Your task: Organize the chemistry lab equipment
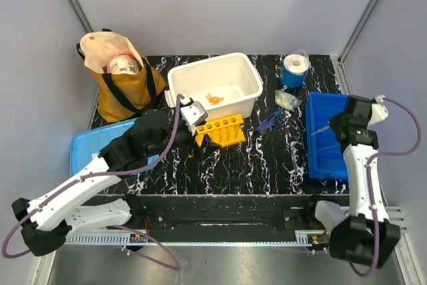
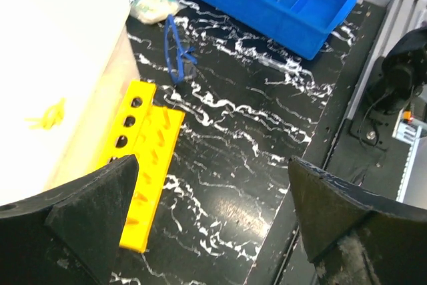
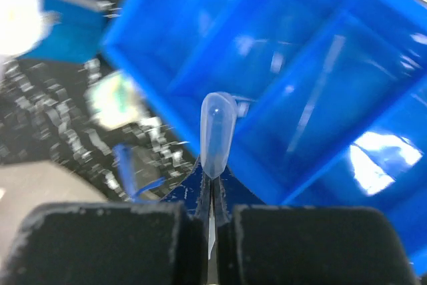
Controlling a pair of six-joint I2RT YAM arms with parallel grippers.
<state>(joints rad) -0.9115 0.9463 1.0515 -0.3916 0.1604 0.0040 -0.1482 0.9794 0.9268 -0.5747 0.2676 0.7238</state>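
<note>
Right gripper [image 3: 212, 208] is clamped on a thin clear plastic tube [image 3: 217, 135], which sticks out in front of it over the blue divided bin [image 1: 320, 161]. Left gripper [image 2: 212, 171] is spread wide, high above the yellow holed rack [image 2: 143, 165].

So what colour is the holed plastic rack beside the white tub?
Yellow rack; left wrist view shows best.

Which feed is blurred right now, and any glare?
Right wrist: blue bin smeared, with a glare patch low right; the clear tube in the right tool reads sharper. Left wrist: crisp, faint sheen on the table. Top external: crisp, evenly lit.
</note>
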